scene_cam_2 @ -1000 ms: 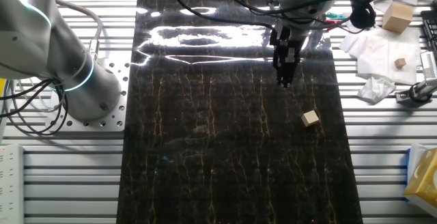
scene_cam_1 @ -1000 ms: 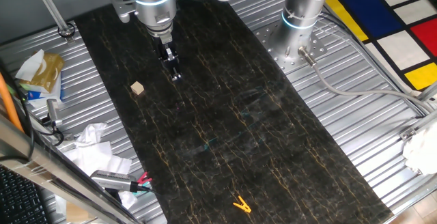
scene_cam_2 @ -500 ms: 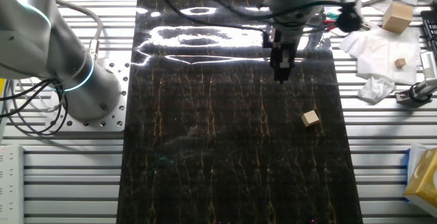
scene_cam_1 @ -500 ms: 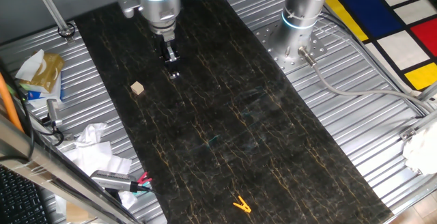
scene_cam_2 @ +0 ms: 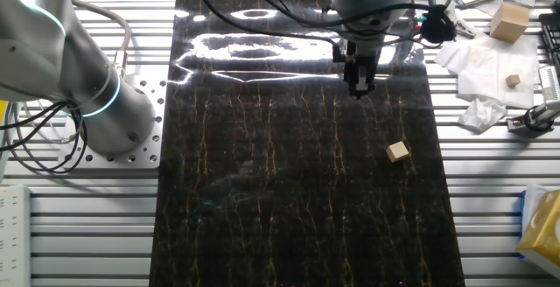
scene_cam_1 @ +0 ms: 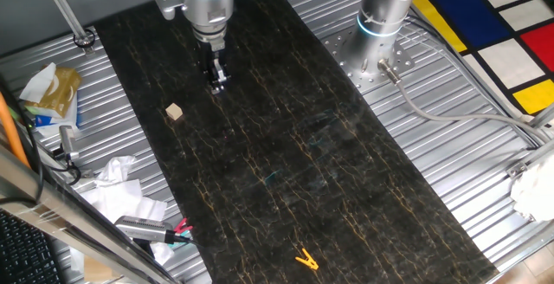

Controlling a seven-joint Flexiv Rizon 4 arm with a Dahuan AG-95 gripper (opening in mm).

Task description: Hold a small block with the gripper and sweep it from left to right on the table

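My silver arm with its light-blue ring points straight down, wrist vertical. My gripper hangs at its end, narrow black fingers close together, holding nothing; any gap between them cannot be resolved.

Light is even and fairly bright in both views. On the long black gold-veined worktop, a broad white glare streak lies just beside the narrow black pincer, stretching away from it across the glossy surface. Shadows are soft and faint. Both pictures are sharp, with slight softness on the arm above the pincer.
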